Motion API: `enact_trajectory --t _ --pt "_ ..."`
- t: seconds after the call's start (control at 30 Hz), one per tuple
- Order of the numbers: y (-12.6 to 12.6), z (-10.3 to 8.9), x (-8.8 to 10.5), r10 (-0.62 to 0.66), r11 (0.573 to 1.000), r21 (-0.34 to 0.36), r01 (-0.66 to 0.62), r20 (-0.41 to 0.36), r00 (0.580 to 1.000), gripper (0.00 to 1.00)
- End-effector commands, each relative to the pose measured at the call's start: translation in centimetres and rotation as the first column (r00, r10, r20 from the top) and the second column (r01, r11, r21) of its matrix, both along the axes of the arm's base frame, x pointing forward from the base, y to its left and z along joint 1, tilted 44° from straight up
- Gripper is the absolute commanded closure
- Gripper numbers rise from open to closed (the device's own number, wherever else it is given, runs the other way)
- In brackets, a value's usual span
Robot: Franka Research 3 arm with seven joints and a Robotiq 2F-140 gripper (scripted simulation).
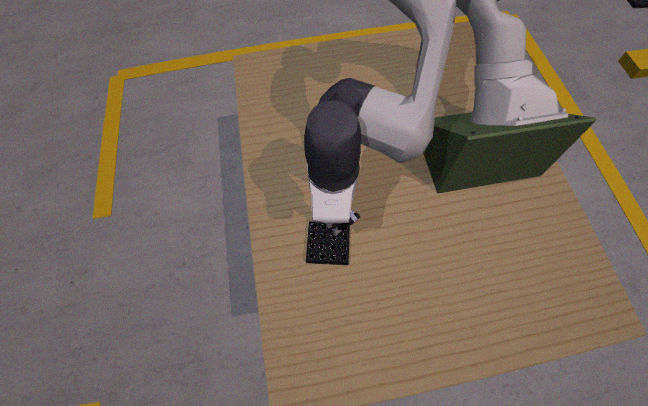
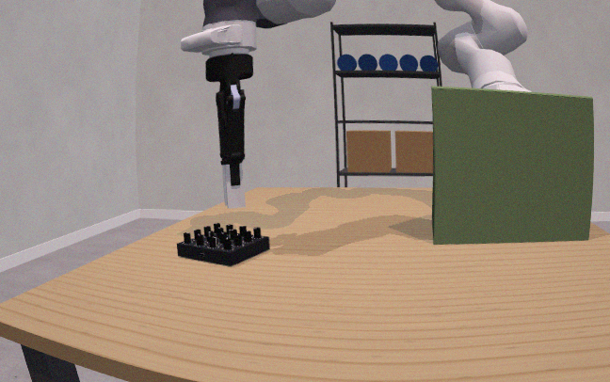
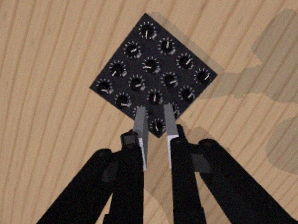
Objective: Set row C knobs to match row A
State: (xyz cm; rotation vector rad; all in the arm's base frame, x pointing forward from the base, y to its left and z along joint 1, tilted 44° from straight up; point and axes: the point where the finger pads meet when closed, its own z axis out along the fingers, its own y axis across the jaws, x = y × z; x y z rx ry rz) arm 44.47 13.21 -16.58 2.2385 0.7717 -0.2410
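The black pincer with pale metal fingertips (image 2: pixel 235 207), slightly parted around nothing, hangs above the square black knob box (image 1: pixel 328 243) (image 2: pixel 225 249) (image 3: pixel 150 70), which sits on the pale wooden table (image 1: pixel 425 280) (image 2: pixel 329 301) (image 3: pixel 40 165). Names printed on the box are too small to read. Beyond the box stands a green block (image 1: pixel 500 157) (image 2: pixel 512 165).

From my station I count one black box (image 1: pixel 328 262) (image 2: pixel 207 255) (image 3: pixel 150 49), sixteen knobs on it in four rows of four. One arm (image 1: pixel 425 90) (image 2: pixel 475 47), one tool (image 2: pixel 234 207) (image 3: pixel 155 118), two fingers. One tabletop (image 1: pixel 400 300) (image 2: pixel 329 301) (image 3: pixel 40 150). One green block (image 1: pixel 500 160) (image 2: pixel 512 165). One shelf rack (image 2: pixel 386 74): five blue discs in view, two brown boxes.
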Motion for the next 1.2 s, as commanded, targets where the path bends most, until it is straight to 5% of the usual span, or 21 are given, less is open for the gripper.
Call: enact_trajectory --t 0.0,0.53,1.1,1.17 --pt "0.17 -0.11 -0.07 -0.108 0.994 0.022 0.106 0.111 0.988 0.88" --pt "0.49 0.18 0.05 -0.282 0.959 0.074 0.272 0.279 0.918 0.88" --pt "0.98 0.61 0.32 -0.471 0.880 0.178 0.441 0.453 0.757 0.88" --pt "1.11 0.72 0.39 -0.508 0.858 0.205 0.472 0.484 0.713 0.88"
